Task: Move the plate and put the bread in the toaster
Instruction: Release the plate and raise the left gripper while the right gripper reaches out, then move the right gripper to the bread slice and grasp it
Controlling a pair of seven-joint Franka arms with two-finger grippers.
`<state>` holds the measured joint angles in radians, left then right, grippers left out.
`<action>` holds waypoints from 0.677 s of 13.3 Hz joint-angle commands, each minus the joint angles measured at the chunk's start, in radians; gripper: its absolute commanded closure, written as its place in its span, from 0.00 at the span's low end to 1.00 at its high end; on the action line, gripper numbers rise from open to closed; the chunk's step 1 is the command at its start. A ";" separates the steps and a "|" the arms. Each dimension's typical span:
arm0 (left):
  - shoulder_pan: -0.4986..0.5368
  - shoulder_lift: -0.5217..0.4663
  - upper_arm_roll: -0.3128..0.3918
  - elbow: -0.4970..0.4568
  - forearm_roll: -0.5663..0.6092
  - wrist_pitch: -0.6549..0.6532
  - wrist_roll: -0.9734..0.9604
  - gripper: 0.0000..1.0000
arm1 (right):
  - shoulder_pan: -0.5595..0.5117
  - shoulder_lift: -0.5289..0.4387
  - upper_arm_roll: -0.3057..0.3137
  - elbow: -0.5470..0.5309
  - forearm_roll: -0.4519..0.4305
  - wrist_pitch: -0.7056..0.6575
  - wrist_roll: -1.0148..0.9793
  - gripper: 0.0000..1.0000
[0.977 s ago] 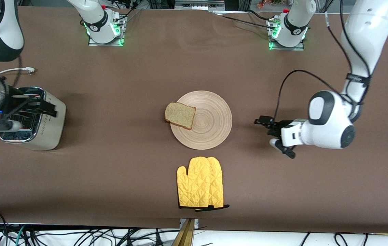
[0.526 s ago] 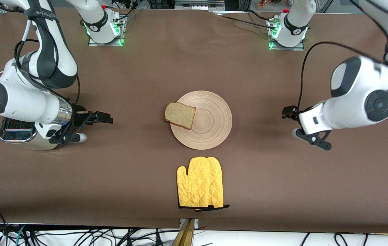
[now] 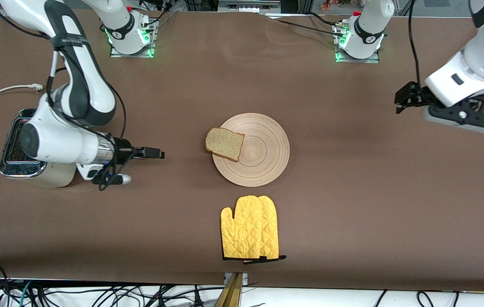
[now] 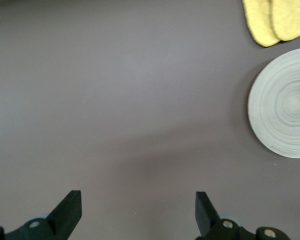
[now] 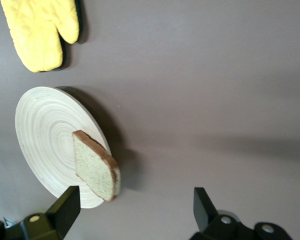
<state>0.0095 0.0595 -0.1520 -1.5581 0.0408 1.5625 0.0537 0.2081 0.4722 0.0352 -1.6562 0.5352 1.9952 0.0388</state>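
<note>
Reaching for the bread (image 3: 224, 144) at the plate (image 3: 263, 160)'s nine o'clock edge, the right hand (image 3: 157, 152), spread wide, should straddle its overhanging crust, while the left hand (image 3: 404, 99), also wide, waits over the counter (image 3: 352, 221).

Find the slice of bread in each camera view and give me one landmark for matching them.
Front view: the bread lies on the plate's edge toward the right arm's end, overhanging the rim.
Left wrist view: not in it; only part of the plate shows.
Right wrist view: the bread sits on the plate, just ahead of the open right tool.
Shared landmark: the yellow oven mitt beside the plate.
</note>
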 commanded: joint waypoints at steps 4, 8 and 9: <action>-0.046 -0.009 0.058 -0.040 -0.018 0.033 -0.017 0.00 | 0.114 0.038 -0.001 -0.131 0.158 0.241 -0.022 0.00; -0.042 -0.004 0.060 -0.039 -0.019 0.036 -0.012 0.00 | 0.119 0.069 0.035 -0.195 0.328 0.295 -0.150 0.00; -0.042 -0.004 0.060 -0.037 -0.021 0.037 -0.012 0.00 | 0.119 0.069 0.040 -0.212 0.371 0.294 -0.174 0.00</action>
<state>-0.0234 0.0557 -0.1028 -1.5982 0.0372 1.5905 0.0468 0.3337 0.5559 0.0625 -1.8229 0.8231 2.2707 -0.0679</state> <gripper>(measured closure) 0.000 0.000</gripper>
